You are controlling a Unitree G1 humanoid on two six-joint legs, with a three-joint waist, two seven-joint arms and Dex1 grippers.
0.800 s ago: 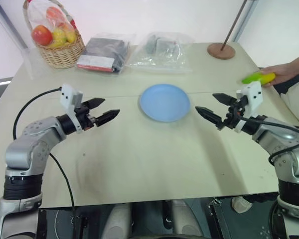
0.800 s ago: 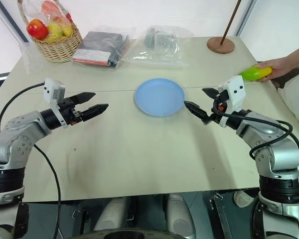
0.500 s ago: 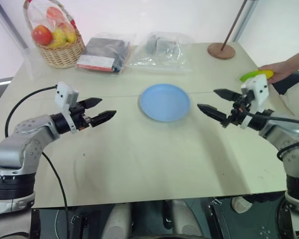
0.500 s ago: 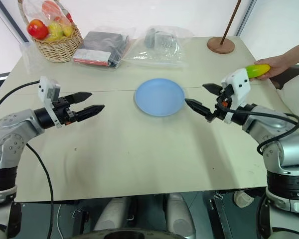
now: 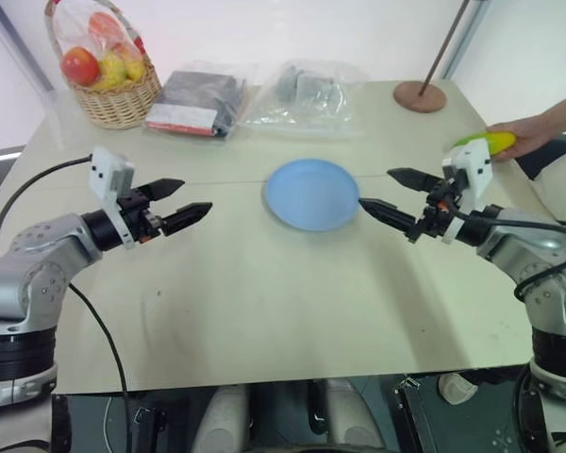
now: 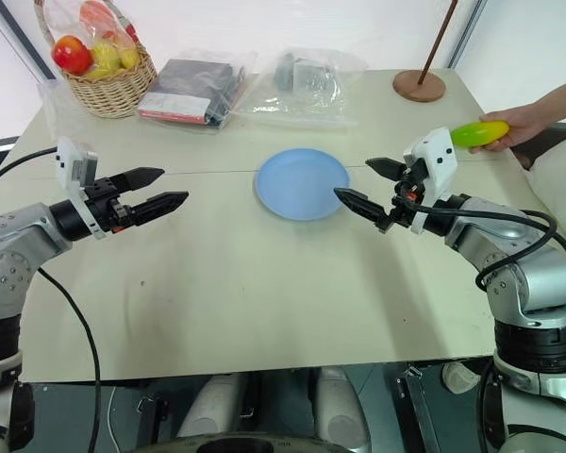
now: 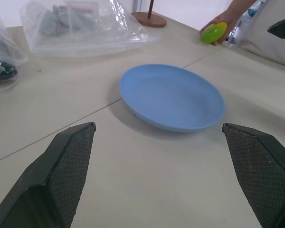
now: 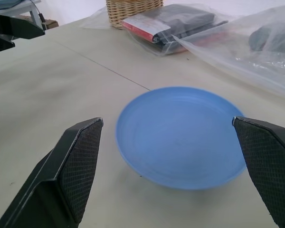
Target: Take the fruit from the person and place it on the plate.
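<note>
The light blue plate (image 5: 312, 193) lies empty in the middle of the table. Off the table's right edge, a person's hand (image 5: 533, 132) holds the yellow-green fruit (image 5: 486, 142) in the air. My right gripper (image 5: 377, 188) is open and empty. It hovers just right of the plate, pointing at it, with the fruit behind and to the right of my wrist. On the other side my left gripper (image 5: 191, 196) is also open and empty, well clear of the plate. The left wrist view shows the plate (image 7: 171, 97) and the fruit (image 7: 213, 32) beyond it.
A wicker basket (image 5: 118, 99) with an apple and small fruits stands at the back left. Two plastic bags (image 5: 198, 99) (image 5: 302, 94) lie behind the plate. A round wooden stand base (image 5: 419, 95) sits at the back right.
My right gripper has shifted left, closer to the plate's rim. My left gripper has barely moved. The hand still holds the fruit in about the same spot.
</note>
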